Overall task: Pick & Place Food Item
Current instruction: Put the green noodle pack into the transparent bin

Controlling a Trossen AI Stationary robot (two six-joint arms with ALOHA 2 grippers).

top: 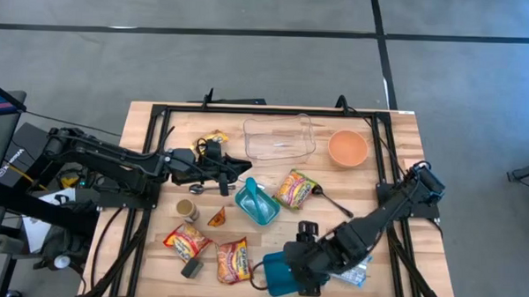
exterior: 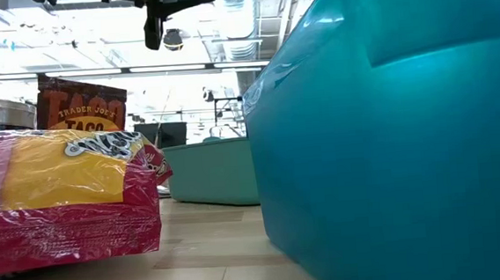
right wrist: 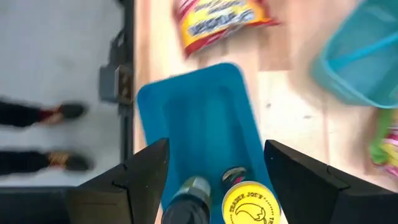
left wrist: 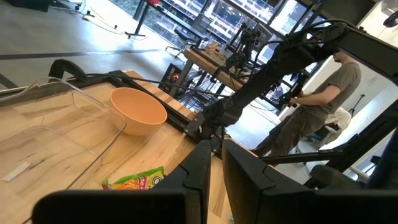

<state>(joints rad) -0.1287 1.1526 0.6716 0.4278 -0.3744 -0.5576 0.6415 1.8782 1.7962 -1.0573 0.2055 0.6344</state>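
Note:
A blue bin [top: 282, 273] stands at the table's near edge; it fills the right of the low view [exterior: 390, 130]. In it lie a dark bottle [right wrist: 189, 199] and a yellow-lidded jar [right wrist: 249, 202]. My right gripper [right wrist: 217, 180] hovers over the bin's end, slanting down and open. Its fingers stand to either side above the two items and touch nothing that I can see. My left gripper [top: 237, 170] is held level above the table's middle left, shut and empty [left wrist: 214, 168]. Red-and-yellow noodle packets [top: 232, 259] [exterior: 60, 197] lie flat beside the bin.
A teal basket [top: 256, 202], a clear tub [top: 279, 137] and an orange bowl [top: 347, 148] stand farther back. Snack packets [top: 296, 189], a small can [top: 186, 209], an orange taco seasoning packet and a black spoon [top: 333, 202] are scattered. A person [left wrist: 317, 106] stands off the table's near side.

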